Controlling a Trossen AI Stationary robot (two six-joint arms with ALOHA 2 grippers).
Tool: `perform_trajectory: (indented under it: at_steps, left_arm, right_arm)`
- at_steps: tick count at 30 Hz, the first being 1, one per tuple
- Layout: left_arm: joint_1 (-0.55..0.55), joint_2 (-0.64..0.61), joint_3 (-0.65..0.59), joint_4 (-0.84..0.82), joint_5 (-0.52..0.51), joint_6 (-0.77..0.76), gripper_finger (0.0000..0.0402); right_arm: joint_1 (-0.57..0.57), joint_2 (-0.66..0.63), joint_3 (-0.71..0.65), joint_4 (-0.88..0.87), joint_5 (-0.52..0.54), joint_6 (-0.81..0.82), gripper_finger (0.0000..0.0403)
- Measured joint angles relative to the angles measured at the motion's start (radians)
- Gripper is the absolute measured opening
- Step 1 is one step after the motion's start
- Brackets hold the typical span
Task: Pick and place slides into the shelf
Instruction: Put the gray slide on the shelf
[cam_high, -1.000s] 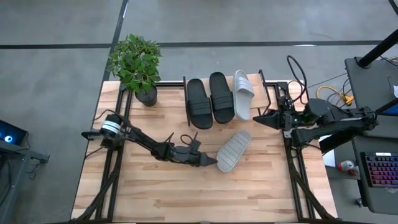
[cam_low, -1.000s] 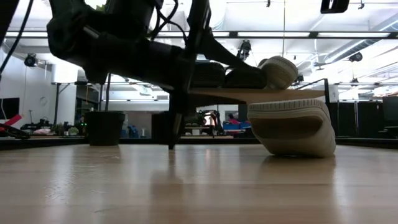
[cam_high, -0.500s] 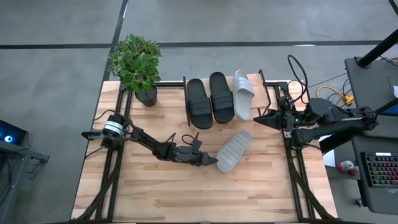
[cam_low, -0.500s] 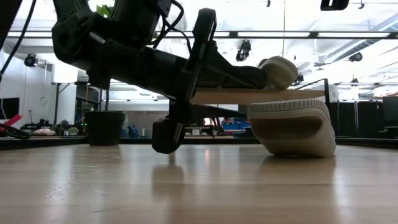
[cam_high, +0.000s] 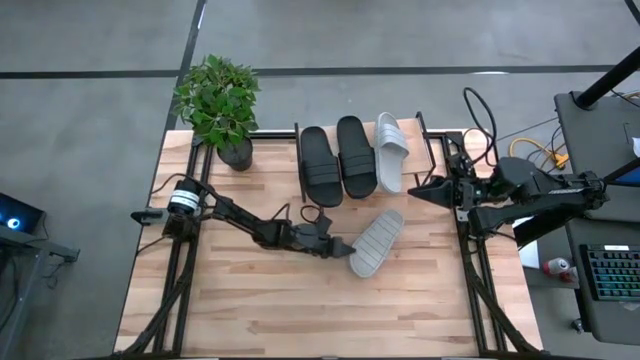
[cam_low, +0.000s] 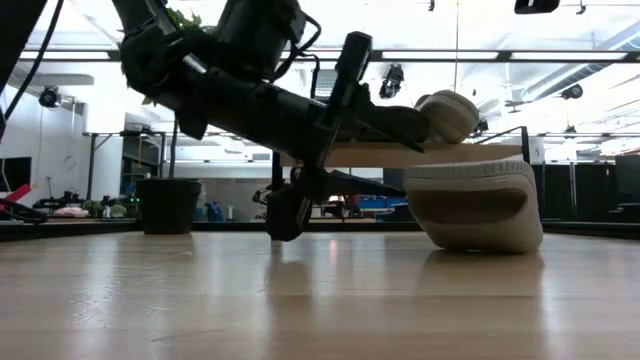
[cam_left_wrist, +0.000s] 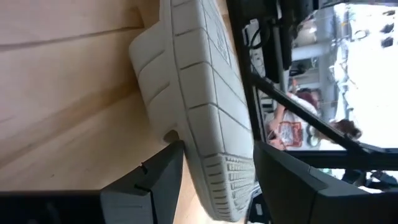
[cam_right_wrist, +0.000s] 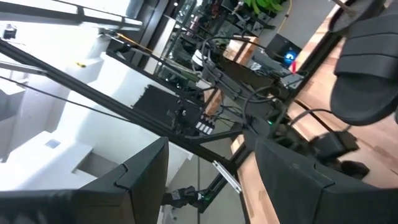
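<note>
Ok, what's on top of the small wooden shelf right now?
Three slides: two black slide sandals and one pale grey slide sandal on the small wooden shelf. Its plank is mostly covered by them.

Pale grey slide (cam_high: 376, 242), grid-patterned sole

Wood table (cam_high: 250, 310) w/ potted plant (cam_high: 220, 105), low shelf (cam_high: 425, 150) holding 2 black slides (cam_high: 338, 160) + 1 pale slide (cam_high: 390, 150), 2nd pale slide (cam_high: 377, 242) sole-up on tabletop
</note>
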Motion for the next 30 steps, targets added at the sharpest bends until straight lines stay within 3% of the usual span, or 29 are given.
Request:
perform_trajectory:
  at_steps: [14,25,30]
  left_arm:
    - [0.002,0.013,0.067,-0.034,0.014,0.026,0.0180]
    - [0.004,0.096,0.162,-0.052,0.112,0.029,0.0178]
    - [0.006,0.133,0.210,-0.048,0.178,0.045,0.0121]
  right_arm:
    - [0.000,0.000,0.000,0.019,-0.003,0.000,0.0231]
    - [0.001,0.001,0.000,0.034,-0.003,0.003,0.0231]
    - [0.000,0.002,0.000,0.039,-0.003,0.002,0.0231]
